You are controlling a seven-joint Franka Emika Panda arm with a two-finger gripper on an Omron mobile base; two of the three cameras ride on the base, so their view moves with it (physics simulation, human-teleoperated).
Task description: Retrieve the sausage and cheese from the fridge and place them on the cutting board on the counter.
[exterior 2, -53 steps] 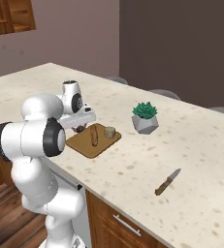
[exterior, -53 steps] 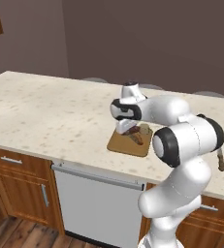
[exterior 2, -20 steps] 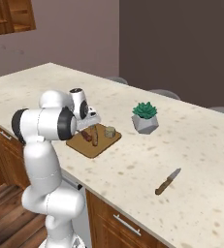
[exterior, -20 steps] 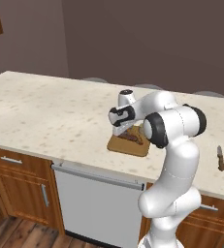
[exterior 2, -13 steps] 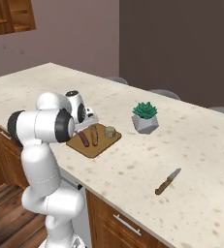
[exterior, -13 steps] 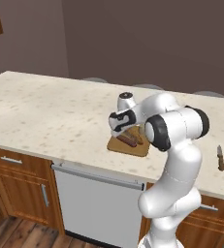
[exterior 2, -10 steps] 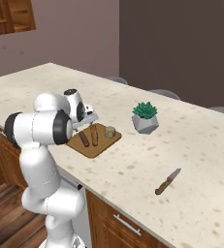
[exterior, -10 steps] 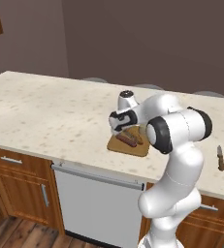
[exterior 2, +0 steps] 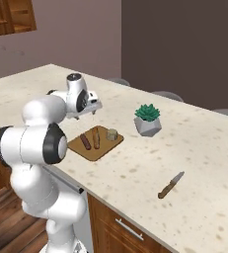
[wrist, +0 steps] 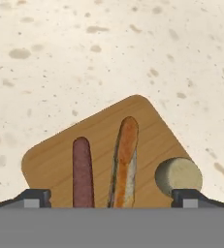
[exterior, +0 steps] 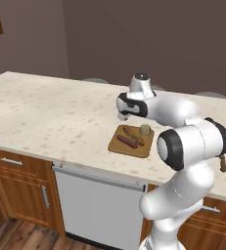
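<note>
Sausage, a dark red-brown link [exterior: 128,141], lies on the small brown wooden cutting board [exterior: 118,145] on the beige speckled stone counter [exterior: 51,112] in the left base view, the pale cream round cheese chunk [exterior: 145,129] at the board's far corner. Right base view: the two-finger gripper [exterior 2: 92,112] hangs above the board. Hand view: its tips spread wide, empty, over sausage, an orange-brown baguette-like stick [wrist: 125,160] and cheese.

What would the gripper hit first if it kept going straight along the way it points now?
Most likely the cutting board and the two long pieces lying on it: the open gripper looks straight down at them. Depth is unclear.
</note>
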